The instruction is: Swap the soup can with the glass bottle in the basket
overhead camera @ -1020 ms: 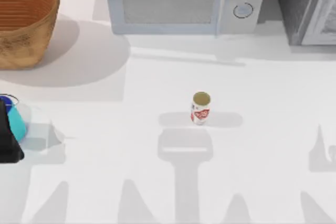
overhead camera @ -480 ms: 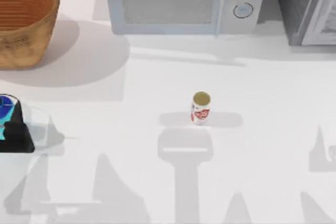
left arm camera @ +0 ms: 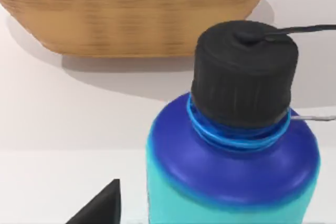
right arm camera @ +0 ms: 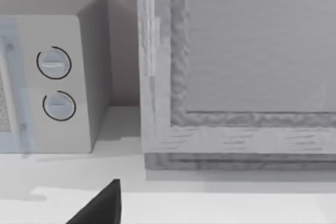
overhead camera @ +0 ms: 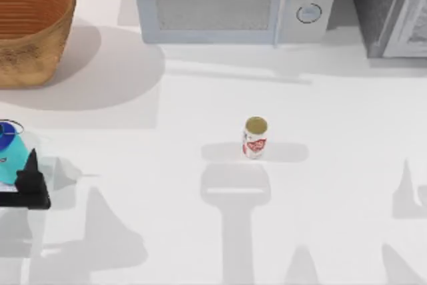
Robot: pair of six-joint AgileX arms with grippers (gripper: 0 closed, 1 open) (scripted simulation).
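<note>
the glass bottle [overhead camera: 7,155] runs off the top view's left edge, and the left gripper [overhead camera: 30,181] covers its lower part. the basket [overhead camera: 30,28] is cropped there too. in the left wrist view the bottle's base is cut off.

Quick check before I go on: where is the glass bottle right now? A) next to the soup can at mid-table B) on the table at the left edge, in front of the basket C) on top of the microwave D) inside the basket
B: the glass bottle stands on the table at the left edge beside the left gripper, outside the basket and far from the soup can.
</note>
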